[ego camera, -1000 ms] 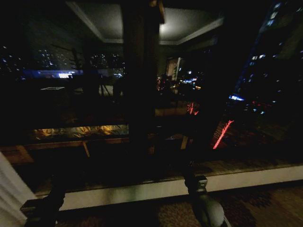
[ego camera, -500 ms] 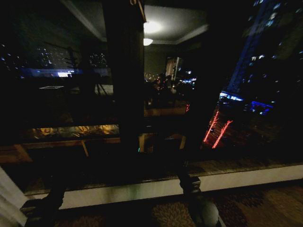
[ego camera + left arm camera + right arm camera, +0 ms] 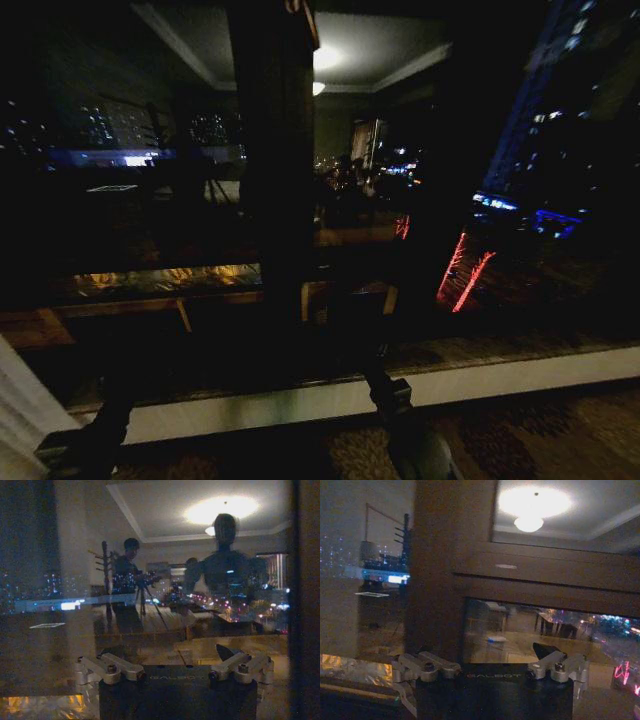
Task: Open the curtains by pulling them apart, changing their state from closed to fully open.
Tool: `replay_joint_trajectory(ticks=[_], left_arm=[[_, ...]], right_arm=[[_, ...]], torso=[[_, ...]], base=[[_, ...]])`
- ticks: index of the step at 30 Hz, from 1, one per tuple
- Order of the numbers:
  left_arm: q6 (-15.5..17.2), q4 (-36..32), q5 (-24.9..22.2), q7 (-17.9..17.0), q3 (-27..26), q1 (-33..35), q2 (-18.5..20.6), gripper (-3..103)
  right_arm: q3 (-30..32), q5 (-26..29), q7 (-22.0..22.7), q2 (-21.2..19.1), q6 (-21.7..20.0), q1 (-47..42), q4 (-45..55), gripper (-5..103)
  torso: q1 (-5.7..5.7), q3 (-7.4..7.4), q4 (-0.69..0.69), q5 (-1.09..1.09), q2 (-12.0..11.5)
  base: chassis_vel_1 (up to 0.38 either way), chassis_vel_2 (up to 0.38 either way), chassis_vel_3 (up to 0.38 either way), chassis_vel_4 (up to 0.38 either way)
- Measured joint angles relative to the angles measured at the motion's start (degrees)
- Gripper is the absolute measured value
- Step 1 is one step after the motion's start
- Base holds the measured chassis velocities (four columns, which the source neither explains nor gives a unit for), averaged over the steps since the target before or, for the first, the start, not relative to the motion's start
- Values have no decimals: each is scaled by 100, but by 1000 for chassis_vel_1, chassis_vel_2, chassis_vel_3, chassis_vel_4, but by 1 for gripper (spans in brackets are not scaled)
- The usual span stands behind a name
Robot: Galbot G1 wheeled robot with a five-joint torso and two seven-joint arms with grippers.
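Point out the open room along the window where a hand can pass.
Open: the dark glass above the pale sill, between the window post and the view's right edge. Tighter: lower left, where the left hand sits beside the curtain. The right hand is at the sill.

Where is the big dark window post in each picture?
Head view: the window post stands upright just left of the middle, running from the top down toward the sill.
Left wrist view: it is probably the dark strip at the picture's edge.
Right wrist view: it is the broad brown upright.
Shared landmark: the glowing ceiling lamp reflected beside the post.
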Motion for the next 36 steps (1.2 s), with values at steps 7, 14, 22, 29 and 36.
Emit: replay_joint_trajectory(ticks=[7,14,22,29,36], left_arm=[[-5,-8,0,0,3,-34,-4,100],[-21,-44,0,-2,1,-13,-26,100],[-61,-62,1,-10,-21,-4,-42,100],[-65,-109,20,-15,-16,4,-130,100],[-66,-133,49,-24,4,-13,-191,100]], right_arm=[[10,2,6,-7,4,-26,16,100],[33,8,9,-16,20,-63,45,100],[38,36,12,-16,71,-62,51,100],[34,49,11,-18,121,-73,19,100],[35,198,14,-38,197,-51,-25,100]], torso=[[0,-1,0,0,0],[0,0,0,0,0],[0,0,0,1,0],[0,0,1,0,0],[0,0,1,-2,0]], base=[[325,330,-329,-314],[340,360,-342,-336],[352,350,-353,-365],[286,275,-295,-275],[121,110,-125,-114]])
